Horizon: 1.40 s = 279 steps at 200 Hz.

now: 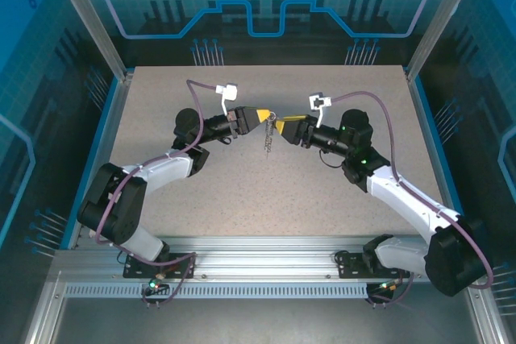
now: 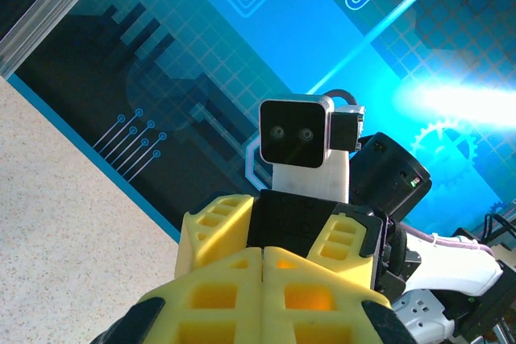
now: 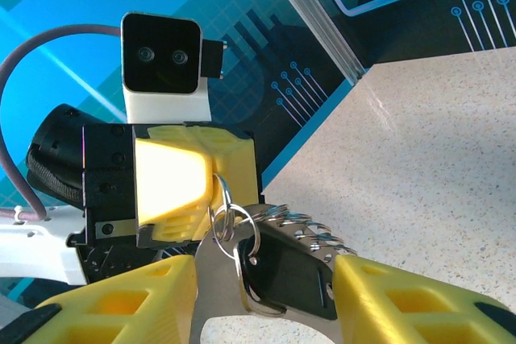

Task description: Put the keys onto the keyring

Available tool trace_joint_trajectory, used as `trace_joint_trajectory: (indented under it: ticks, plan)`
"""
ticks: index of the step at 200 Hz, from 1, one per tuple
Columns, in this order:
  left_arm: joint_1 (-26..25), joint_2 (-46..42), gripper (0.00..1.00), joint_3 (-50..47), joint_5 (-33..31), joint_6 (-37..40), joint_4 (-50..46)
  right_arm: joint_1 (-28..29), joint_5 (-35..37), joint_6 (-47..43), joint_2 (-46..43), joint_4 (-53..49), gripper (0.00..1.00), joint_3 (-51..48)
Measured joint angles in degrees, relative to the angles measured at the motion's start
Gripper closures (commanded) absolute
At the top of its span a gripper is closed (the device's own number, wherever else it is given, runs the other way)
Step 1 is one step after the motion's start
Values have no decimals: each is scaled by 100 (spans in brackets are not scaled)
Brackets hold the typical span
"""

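**Two pincers, tip to tip, over the keyring**

My right pincer (image 3: 266, 279) is closing on the keyring (image 3: 211, 296), a flat grey loop, with one yellow finger on each side of it. My left pincer holds the loop up off the counter (image 1: 242, 191), near the middle of the scene. Pressed against the loop between my right fingers is a black block that I take for the head of the key (image 3: 286, 275) (I cannot make out its blade). My left pincer (image 2: 263, 257) is clenched tight, just left of the right one. It appears to nip a small ring (image 3: 228, 219), one of several wire rings bunched at the far end of the loop. A thin chain (image 1: 270, 141) hangs from that bunch towards the counter.

As for handling, I judge the loop to be stiff, light and smooth. It will not bend, but it could swivel or slide between plastic fingers. The best hold is across its flat faces near the middle, leaving the end with the rings free. The key is tiny and nearly weightless, so the head is the only part worth pinching, flat side to flat side. The wire ring looks thin and springy and may snap out of a tight nip. The chain is loose, so it will swing and could snag.
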Motion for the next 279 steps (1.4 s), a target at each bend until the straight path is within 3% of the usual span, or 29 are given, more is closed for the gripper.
trace_joint_trajectory:
  ticks: [70, 94, 127, 279]
  plan:
    - [0, 0, 100, 0, 0, 0, 0, 42, 11, -125, 157, -90, 66, 11]
    - [0, 0, 100, 2, 0, 0, 0, 57, 9, -140, 214, -96, 77, 11]
    - [2, 2, 100, 2, -2, 0, -31, 116, -59, -164, 254, -70, 100, 15]
    - [2, 2, 100, 0, -22, 0, -15, 389, -271, -409, 516, -240, 100, 179]
